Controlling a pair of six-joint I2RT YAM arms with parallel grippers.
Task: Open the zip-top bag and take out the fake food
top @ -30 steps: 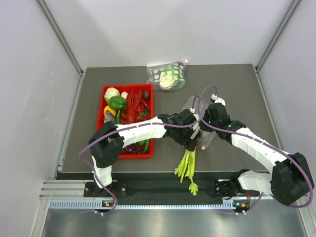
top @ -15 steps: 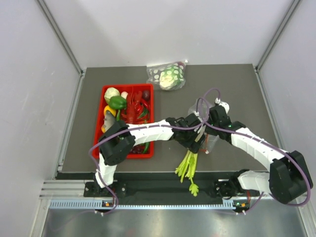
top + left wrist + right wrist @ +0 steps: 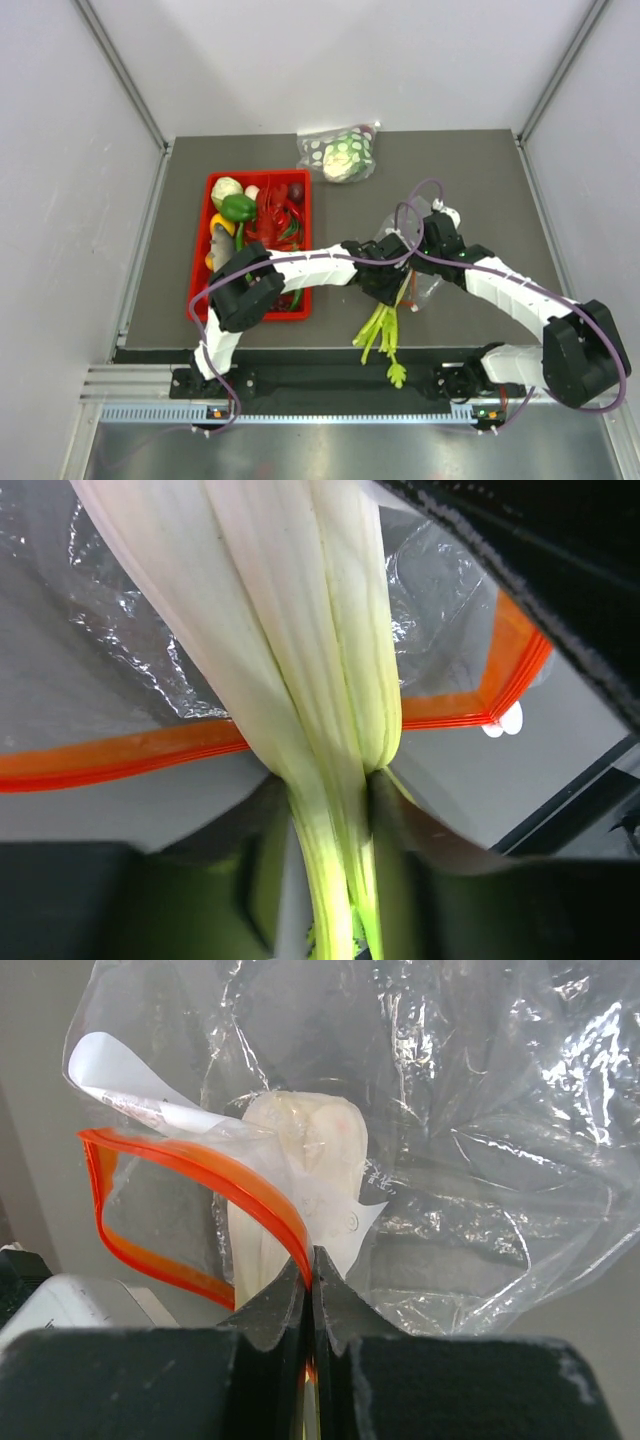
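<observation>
Both hands closed, left hand point(image 3: 325, 825) on celery stalk point(image 3: 300, 630), right hand point(image 3: 308, 1282) on orange strip point(image 3: 200, 1175) of zip-top bag point(image 3: 480, 1160), white label point(image 3: 120, 1075) illegible.

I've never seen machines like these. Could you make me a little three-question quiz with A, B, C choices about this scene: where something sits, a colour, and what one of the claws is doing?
1. Where does the red tray sit relative to the zip-top bag?
A. To its left.
B. To its right.
C. Under it.

2. What colour is the bag's zip strip?
A. Blue.
B. Orange-red.
C. Black.

3. What is the right gripper doing?
A. Standing open over the tray.
B. Holding a pepper.
C. Pinching the zip strip.

Answers:
1 A: the top view shows the tray left of the bag.
2 B: both wrist views show a bright orange-red band.
3 C: the right wrist view shows its jaws closed on the strip.
</observation>
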